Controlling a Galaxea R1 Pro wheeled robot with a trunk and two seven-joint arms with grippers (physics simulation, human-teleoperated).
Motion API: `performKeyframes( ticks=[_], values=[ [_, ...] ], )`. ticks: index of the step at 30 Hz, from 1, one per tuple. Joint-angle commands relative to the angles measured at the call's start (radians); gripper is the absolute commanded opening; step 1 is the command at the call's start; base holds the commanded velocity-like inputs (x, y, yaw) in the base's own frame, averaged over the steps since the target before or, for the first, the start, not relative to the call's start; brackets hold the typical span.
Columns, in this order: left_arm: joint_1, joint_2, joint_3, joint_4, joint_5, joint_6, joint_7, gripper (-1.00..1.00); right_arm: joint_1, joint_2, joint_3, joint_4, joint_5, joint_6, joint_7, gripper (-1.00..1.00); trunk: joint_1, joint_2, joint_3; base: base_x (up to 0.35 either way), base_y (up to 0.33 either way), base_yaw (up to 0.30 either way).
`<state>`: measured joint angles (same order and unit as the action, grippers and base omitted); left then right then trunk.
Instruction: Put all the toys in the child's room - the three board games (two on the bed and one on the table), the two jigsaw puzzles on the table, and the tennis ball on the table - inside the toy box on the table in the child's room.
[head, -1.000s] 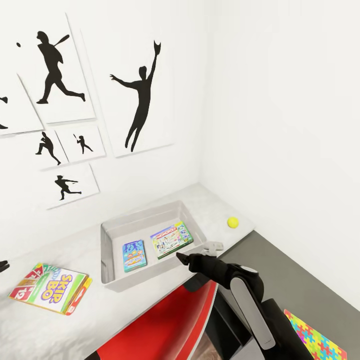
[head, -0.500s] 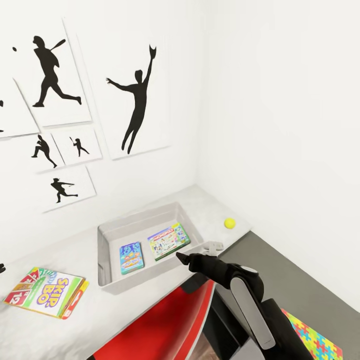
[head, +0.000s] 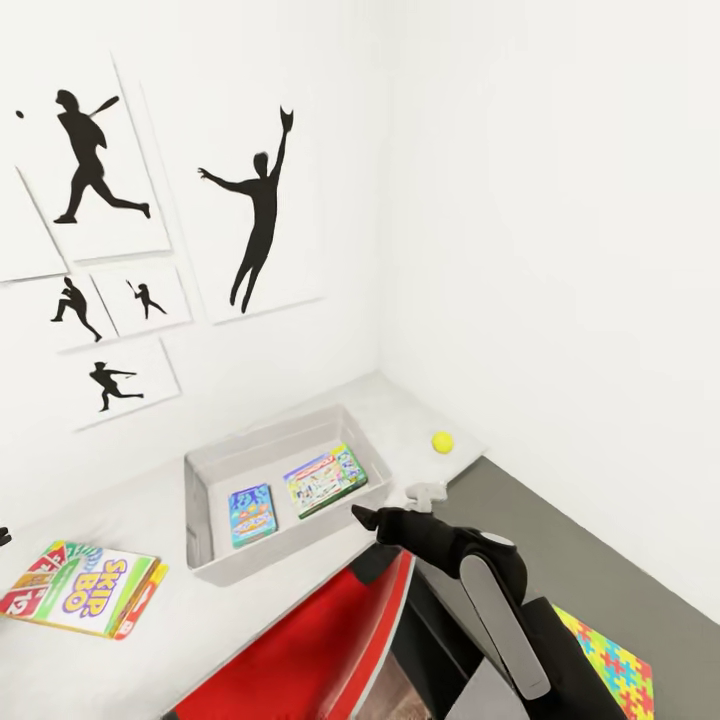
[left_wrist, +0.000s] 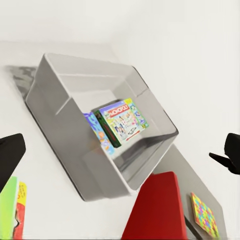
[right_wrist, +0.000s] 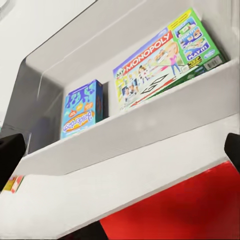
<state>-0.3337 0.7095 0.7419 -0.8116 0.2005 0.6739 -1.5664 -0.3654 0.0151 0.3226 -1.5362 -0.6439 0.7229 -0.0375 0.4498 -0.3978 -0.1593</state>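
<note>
The light grey toy box (head: 203, 480) stands on the white table (head: 150, 510) below the wall pictures. Inside it lie a small blue board game (head: 250, 514) and a Monopoly board game (head: 325, 479), both seen too in the right wrist view (right_wrist: 82, 107) (right_wrist: 165, 60). The SKIP BO board game (head: 75, 588) rests on the table to the box's left. The tennis ball (head: 442, 441) sits near the table's far right corner. A jigsaw puzzle (head: 605, 660) lies on a dark grey surface at lower right. My right gripper (head: 385, 517) hovers open just outside the box's near wall. My left gripper (left_wrist: 120, 155) is open, facing the box.
A red chair (head: 320, 640) stands against the table's front edge, under my right arm. White walls close the corner behind and right of the table. Black athlete silhouette pictures (head: 255, 210) hang above it.
The room has slid left, so the camera has turned. The toys and the box keep their places relative to each other, while my right arm stays put in the view.
</note>
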Motion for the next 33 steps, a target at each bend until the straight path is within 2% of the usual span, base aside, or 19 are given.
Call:
performKeyframes(
  ticks=[1, 9, 20, 33],
  values=[
    [-0.001, 0.0, 0.001, 0.0, -0.001, 0.01, -0.004, 1.0, -0.001, 0.0, 0.001, -0.001, -0.005, 0.004, -0.004, 1.0, 0.0, -0.002, -0.001, -0.275, 0.0, -0.097],
    [-0.001, 0.001, 0.001, 0.0, -0.001, 0.011, -0.004, 1.0, 0.0, 0.0, 0.0, -0.004, -0.005, 0.004, 0.006, 1.0, 0.0, -0.002, 0.011, -0.188, 0.0, -0.088],
    [-0.001, -0.001, 0.001, 0.0, 0.0, 0.012, -0.004, 1.0, 0.0, 0.0, -0.003, -0.02, -0.004, 0.003, 0.086, 1.0, 0.0, -0.002, 0.028, -0.025, 0.0, -0.028],
    [-0.001, -0.003, 0.001, -0.002, 0.0, 0.012, -0.004, 1.0, 0.0, 0.0, -0.004, -0.021, -0.004, 0.003, 0.097, 1.0, 0.0, -0.002, 0.049, -0.036, 0.0, 0.055]
  ],
)
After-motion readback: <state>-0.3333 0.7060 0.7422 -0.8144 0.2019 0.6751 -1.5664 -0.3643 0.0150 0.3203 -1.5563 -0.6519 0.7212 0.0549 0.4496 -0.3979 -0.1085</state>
